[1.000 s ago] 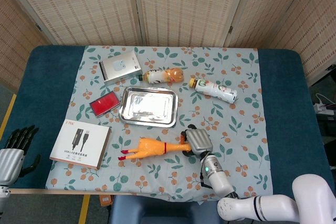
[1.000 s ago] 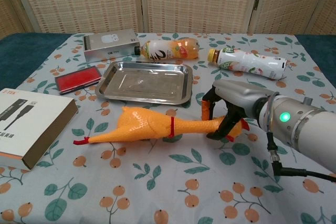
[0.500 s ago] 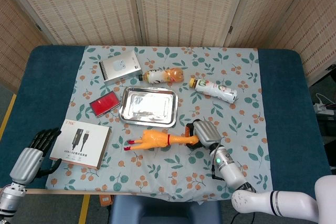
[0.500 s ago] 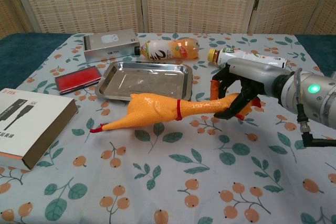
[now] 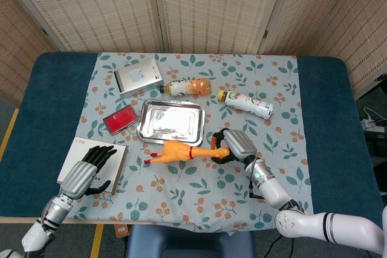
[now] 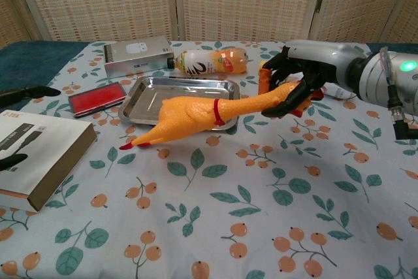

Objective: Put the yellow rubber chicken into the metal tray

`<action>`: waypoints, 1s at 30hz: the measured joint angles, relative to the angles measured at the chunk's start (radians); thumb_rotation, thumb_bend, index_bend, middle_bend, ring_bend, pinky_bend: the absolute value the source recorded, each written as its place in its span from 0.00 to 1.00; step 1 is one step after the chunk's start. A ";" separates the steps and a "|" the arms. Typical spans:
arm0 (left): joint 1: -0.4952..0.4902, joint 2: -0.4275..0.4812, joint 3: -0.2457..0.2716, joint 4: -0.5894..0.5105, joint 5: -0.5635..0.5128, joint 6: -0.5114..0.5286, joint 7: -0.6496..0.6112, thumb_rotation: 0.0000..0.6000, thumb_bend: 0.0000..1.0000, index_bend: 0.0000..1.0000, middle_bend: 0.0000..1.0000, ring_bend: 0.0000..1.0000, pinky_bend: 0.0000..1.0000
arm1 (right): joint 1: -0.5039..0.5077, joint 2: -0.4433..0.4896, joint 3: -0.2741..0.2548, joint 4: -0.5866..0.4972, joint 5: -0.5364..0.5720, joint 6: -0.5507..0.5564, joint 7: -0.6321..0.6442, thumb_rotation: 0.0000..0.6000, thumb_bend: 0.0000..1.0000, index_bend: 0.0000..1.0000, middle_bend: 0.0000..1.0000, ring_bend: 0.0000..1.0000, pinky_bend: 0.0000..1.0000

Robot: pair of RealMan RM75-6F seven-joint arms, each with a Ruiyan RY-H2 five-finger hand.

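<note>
The metal tray [image 5: 170,122] lies bare at mid-cloth, and the yellow rubber chicken [image 6: 189,117] now hangs in the air across its near rim, lifted off the cloth where it lay a second ago. The right hand [image 6: 295,80] grips the head end, fingers curled round it (feet end drooping lowest). That suggests transport is just beginning. The left hand [image 5: 86,172] has moved over the white box [image 5: 104,160], fingers apart, holding nothing.

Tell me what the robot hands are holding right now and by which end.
The right robot hand grips the yellow rubber chicken by its head end; the left robot hand holds nothing.
</note>
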 measured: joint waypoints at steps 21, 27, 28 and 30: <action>-0.136 -0.066 -0.069 -0.063 -0.106 -0.103 -0.167 1.00 0.35 0.00 0.00 0.00 0.02 | 0.009 -0.017 0.045 -0.046 -0.092 0.047 0.138 1.00 0.29 0.99 0.65 0.79 0.87; -0.157 -0.085 -0.078 -0.059 -0.119 -0.110 -0.170 1.00 0.35 0.00 0.00 0.00 0.02 | 0.018 -0.059 0.050 -0.022 -0.106 0.055 0.168 1.00 0.29 0.99 0.65 0.79 0.87; -0.159 -0.090 -0.081 -0.054 -0.120 -0.108 -0.168 1.00 0.35 0.00 0.00 0.00 0.02 | 0.020 -0.063 0.051 -0.020 -0.108 0.055 0.172 1.00 0.29 0.99 0.65 0.79 0.87; -0.164 -0.102 -0.087 -0.042 -0.126 -0.104 -0.168 1.00 0.35 0.00 0.00 0.00 0.02 | 0.022 -0.072 0.054 -0.018 -0.113 0.056 0.182 1.00 0.29 0.99 0.65 0.79 0.87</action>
